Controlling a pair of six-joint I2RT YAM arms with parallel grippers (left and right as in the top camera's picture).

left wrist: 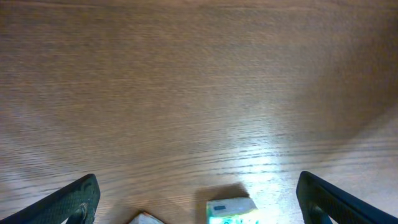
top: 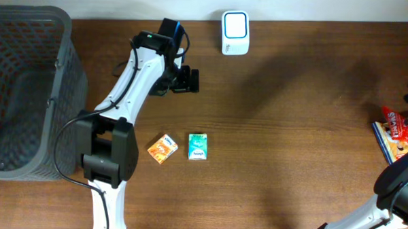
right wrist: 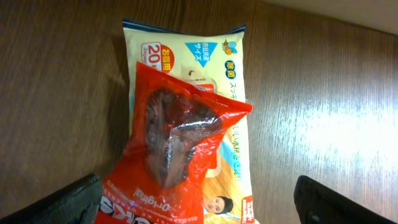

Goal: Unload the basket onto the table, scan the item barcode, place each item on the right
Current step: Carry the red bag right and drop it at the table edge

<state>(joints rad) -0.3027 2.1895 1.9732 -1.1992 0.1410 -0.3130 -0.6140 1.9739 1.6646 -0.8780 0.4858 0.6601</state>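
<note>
- Overhead: your left gripper (top: 189,80) hangs over the bare table (top: 292,131), below and left of the white scanner (top: 234,32). An orange box (top: 162,148) and a green box (top: 198,146) lie side by side near that arm's base. A grey basket (top: 28,88) fills the left edge. A red bag (top: 396,123) rests at the far right.
- Left wrist: you see the jaws spread wide, only wood between them. The ends of the green and orange boxes peek in at the bottom edge.
- Right wrist: your right gripper (right wrist: 199,202) stands spread either side of the red bag, which lies atop a pale pack (right wrist: 224,56).
</note>
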